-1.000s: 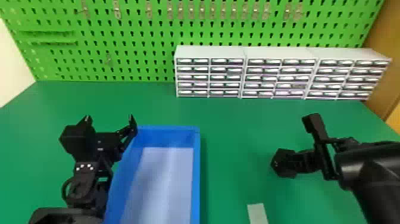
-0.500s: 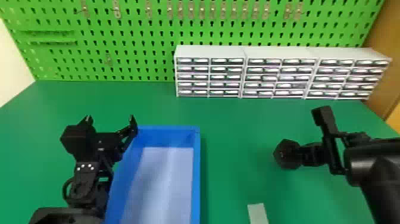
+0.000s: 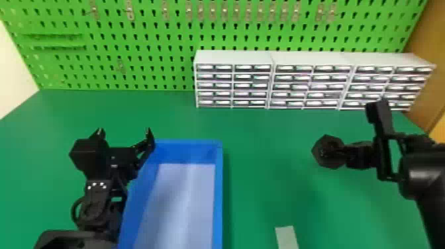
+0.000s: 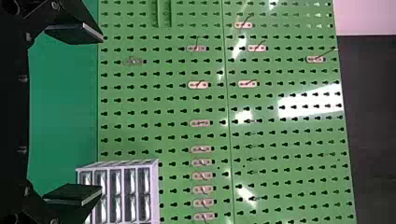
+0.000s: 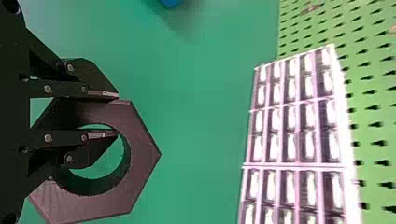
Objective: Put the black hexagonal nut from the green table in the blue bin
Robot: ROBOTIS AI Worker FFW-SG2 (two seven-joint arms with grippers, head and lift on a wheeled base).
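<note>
Nut [image 3: 326, 162], black and hexagonal, is sitting in my right claw [image 3: 336, 150], whose fingers are gripping its ring, one inside the hole, one outside. Blue bin [image 3: 217, 198] is standing well apart, to that claw's left. My left claw [image 3: 124, 130] is holding itself open beside the bin.

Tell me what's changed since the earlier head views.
The right gripper and black nut moved up and somewhat right in the head view, apparently lifted. Nothing was newly grasped or released; the nut stayed gripped. The left gripper and blue bin stayed put.
</note>
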